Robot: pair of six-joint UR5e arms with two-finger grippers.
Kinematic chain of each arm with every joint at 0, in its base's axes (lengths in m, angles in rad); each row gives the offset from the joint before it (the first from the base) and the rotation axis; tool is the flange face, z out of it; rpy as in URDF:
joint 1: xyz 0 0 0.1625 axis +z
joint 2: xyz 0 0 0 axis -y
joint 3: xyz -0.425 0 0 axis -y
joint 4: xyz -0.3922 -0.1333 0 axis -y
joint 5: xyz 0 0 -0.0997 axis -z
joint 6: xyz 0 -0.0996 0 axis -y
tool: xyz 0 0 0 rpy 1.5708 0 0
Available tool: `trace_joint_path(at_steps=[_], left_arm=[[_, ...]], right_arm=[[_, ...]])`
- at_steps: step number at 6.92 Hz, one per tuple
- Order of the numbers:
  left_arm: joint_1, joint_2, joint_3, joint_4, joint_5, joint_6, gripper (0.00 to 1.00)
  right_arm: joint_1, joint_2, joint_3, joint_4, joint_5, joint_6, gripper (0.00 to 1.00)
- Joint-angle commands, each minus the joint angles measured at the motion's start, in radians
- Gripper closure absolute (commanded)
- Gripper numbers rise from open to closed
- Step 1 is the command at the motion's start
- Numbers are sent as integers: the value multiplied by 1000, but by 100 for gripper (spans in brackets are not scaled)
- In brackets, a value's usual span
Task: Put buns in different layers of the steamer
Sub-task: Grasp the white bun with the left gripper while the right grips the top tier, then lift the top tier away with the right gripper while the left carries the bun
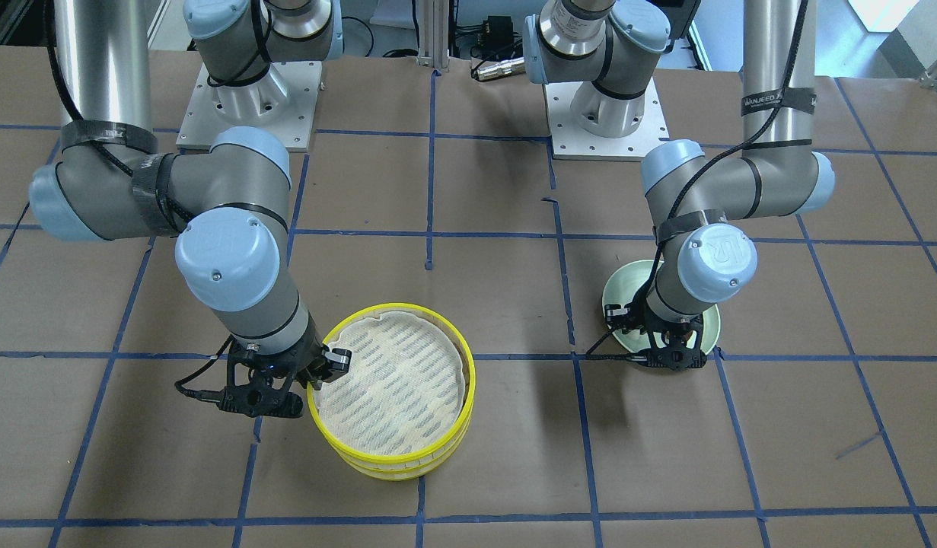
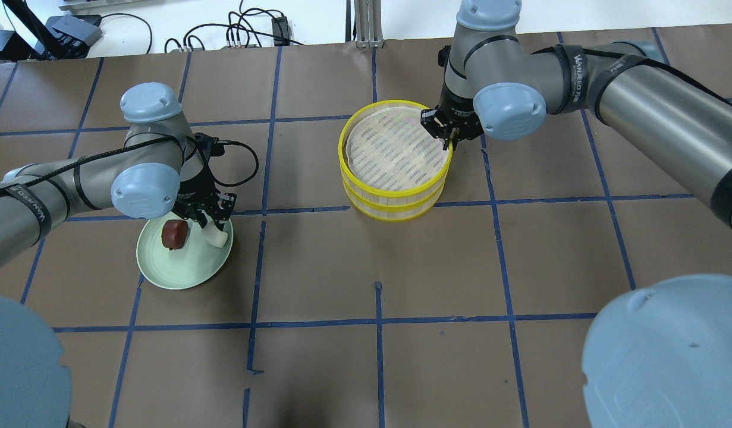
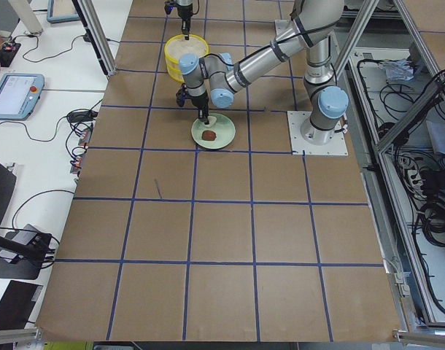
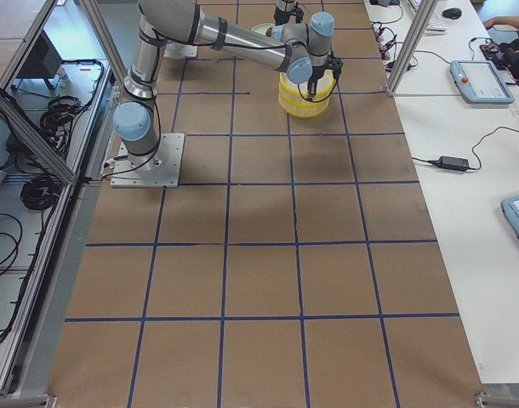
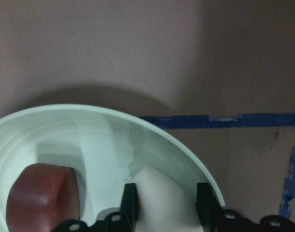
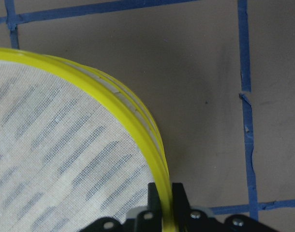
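Observation:
The steamer (image 2: 395, 193) is a stack of two yellow-rimmed layers, the top layer (image 1: 396, 380) showing an empty cloth liner (image 6: 51, 159). My right gripper (image 2: 446, 138) is shut on the top layer's yellow rim (image 6: 138, 121) at its edge, one finger inside and one outside. The white bun (image 2: 215, 236) and the dark reddish-brown bun (image 2: 175, 233) lie on a pale green plate (image 2: 181, 270). My left gripper (image 5: 166, 208) is down in the plate, its fingers closed on both sides of the white bun (image 5: 162, 195). The brown bun (image 5: 41, 200) lies beside it, untouched.
The brown paper table is marked with a blue tape grid (image 2: 377, 324). The arm bases (image 1: 605, 114) stand at the robot's side of the table. Cables (image 2: 235, 35) lie beyond the far edge. The plate (image 1: 620, 293) and steamer are about two grid squares apart.

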Motion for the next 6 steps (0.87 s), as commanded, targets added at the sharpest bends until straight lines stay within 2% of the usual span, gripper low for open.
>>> trace_joint_path(at_steps=[1, 2, 3, 4, 6], left_arm=[[-3, 47, 42, 15, -3, -8, 97], [-16, 73, 74, 8, -17, -21, 97], [-35, 90, 114, 1, -101, -98, 97], [-68, 88, 154, 6, -183, -186, 96], [-182, 58, 211, 21, -218, -357, 95]], right_arm=[[4, -26, 1, 45, -4, 0, 92], [4, -84, -6, 136, -3, -12, 93], [-26, -138, -17, 175, -9, -102, 93], [-104, -152, -29, 198, -16, -211, 92], [-270, -152, -43, 226, -24, -448, 92]])
